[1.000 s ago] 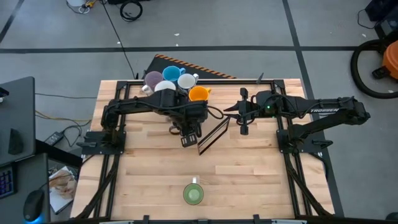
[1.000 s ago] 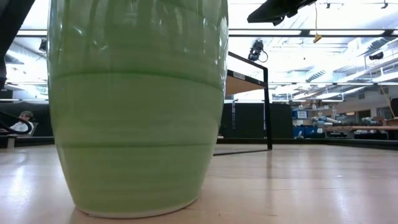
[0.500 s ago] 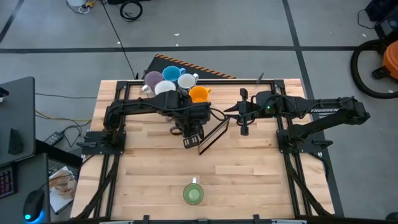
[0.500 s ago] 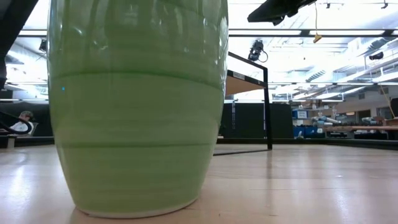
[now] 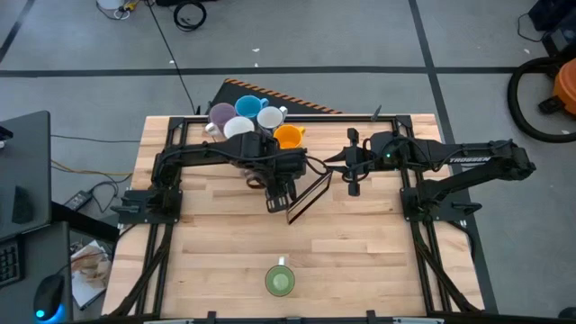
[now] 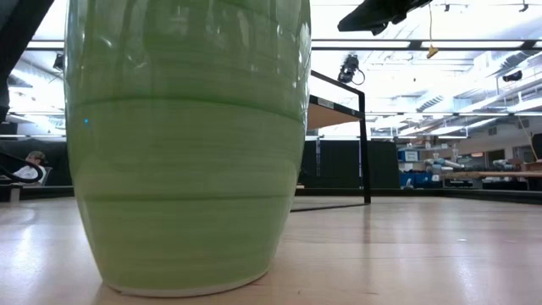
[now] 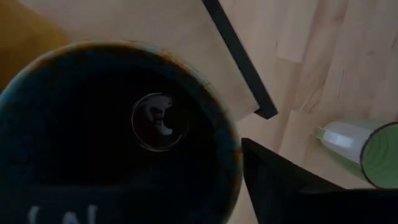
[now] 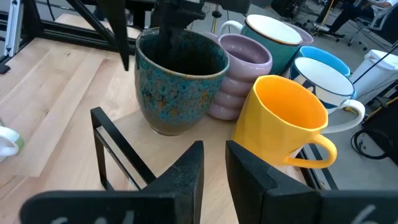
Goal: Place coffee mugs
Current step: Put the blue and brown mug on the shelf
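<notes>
A dark speckled mug [image 8: 180,87] stands upright on a raised wooden platform [image 8: 81,87] at the table's middle. My left gripper [image 5: 279,193] points down over it, open, with one finger inside the mug and the other finger [image 7: 280,180] outside its wall. Behind it, at the far edge, lilac [image 5: 220,114], blue [image 5: 247,106], white [image 5: 270,117] and orange [image 5: 288,136] mugs stand close together. A green mug [image 5: 279,281] stands alone near the front edge. My right gripper [image 5: 351,175] hangs to the right of the platform, holding nothing, with a narrow gap between its fingers [image 8: 186,174]. My left gripper straddles the dark mug's wall near the rim [image 7: 233,149] from above, one finger inside and one outside. The outer finger stands just clear of the wall. I cannot tell whether the inner finger touches it. The mug rests on its base on the platform.
A thin black frame [image 5: 308,193] borders the platform on its right side. Black arm stands [image 5: 148,202] run along both sides of the table. Bare wood lies between the platform and the green mug.
My left gripper has opened over the dark mug, which stands on the platform. My left arm has also come down slightly; my right arm has not moved.
</notes>
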